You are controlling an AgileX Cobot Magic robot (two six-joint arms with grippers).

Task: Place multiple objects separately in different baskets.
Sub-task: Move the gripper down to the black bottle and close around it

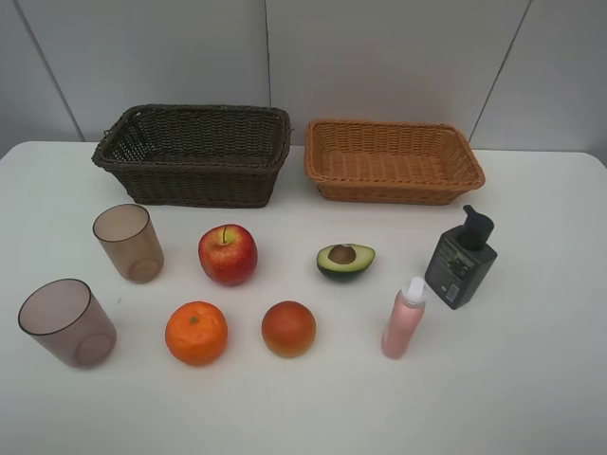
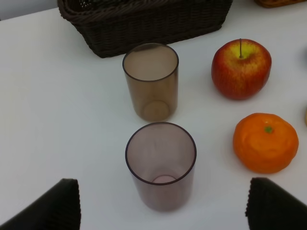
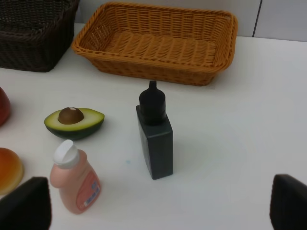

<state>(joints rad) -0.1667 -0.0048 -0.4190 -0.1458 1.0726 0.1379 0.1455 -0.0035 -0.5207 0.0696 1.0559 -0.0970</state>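
Observation:
Two baskets stand empty at the back: a dark brown basket (image 1: 197, 185) on the left and a tan basket (image 1: 391, 190) on the right. In front lie two cups (image 1: 128, 243) (image 1: 66, 322), a red apple (image 1: 228, 254), an orange (image 1: 196, 333), a peach, a halved avocado (image 1: 345, 260), a pink spray bottle (image 1: 404, 318) and a dark pump bottle (image 1: 462, 258). My left gripper (image 2: 163, 215) is open well away from the nearer cup (image 2: 161, 165). My right gripper (image 3: 158, 206) is open, facing the pump bottle (image 3: 156, 139). Neither arm shows in the exterior view.
All objects rest apart from each other on a white table (image 1: 531, 379). A pale panelled wall (image 1: 379, 57) rises right behind the baskets. The fruits sit in the middle, the cups at the left, the bottles at the right.

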